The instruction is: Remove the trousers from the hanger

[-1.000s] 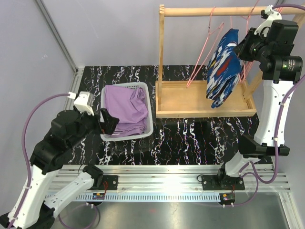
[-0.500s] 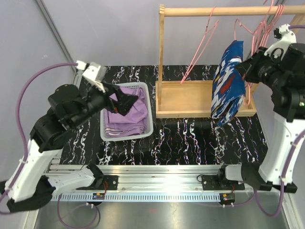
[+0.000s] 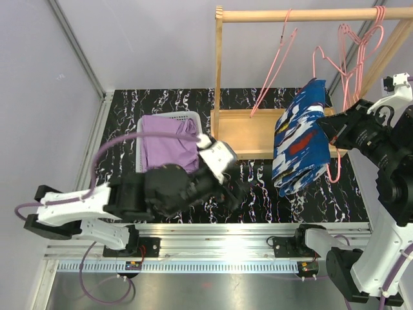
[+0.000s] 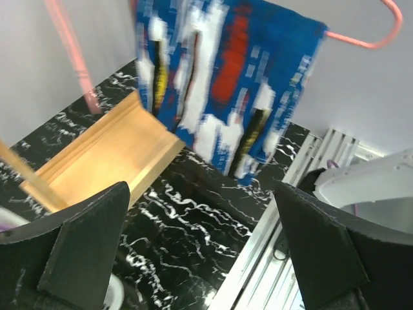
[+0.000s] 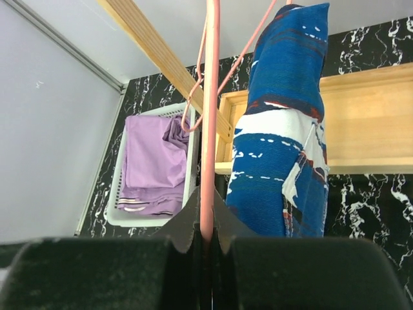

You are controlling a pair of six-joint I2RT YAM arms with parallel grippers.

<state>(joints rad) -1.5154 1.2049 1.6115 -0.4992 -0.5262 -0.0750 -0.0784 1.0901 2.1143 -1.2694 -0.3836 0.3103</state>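
The deep blue patterned trousers (image 3: 298, 145) hang folded over a pink hanger (image 3: 335, 169), held clear of the rack rail above the table. My right gripper (image 3: 332, 132) is shut on the hanger's pink wire (image 5: 208, 129), with the trousers (image 5: 284, 148) just left of it. My left gripper (image 3: 235, 187) is stretched high over the table, left of the trousers and apart from them. Its jaws stand wide open and empty (image 4: 200, 245), facing the blue cloth (image 4: 226, 77) and the hanger's end (image 4: 368, 42). The lilac trousers (image 3: 169, 139) lie in the white basket (image 3: 143, 126).
The wooden rack has a top rail (image 3: 297, 14) with other pink hangers (image 3: 277, 58) on it and a tray base (image 3: 248, 132) behind the trousers. An aluminium rail (image 3: 226, 232) runs along the near edge. Grey walls close in the left and back.
My right arm has brought the hanger and blue trousers forward, away from the rail. My left arm has swung from the basket across the table toward the trousers, still open.
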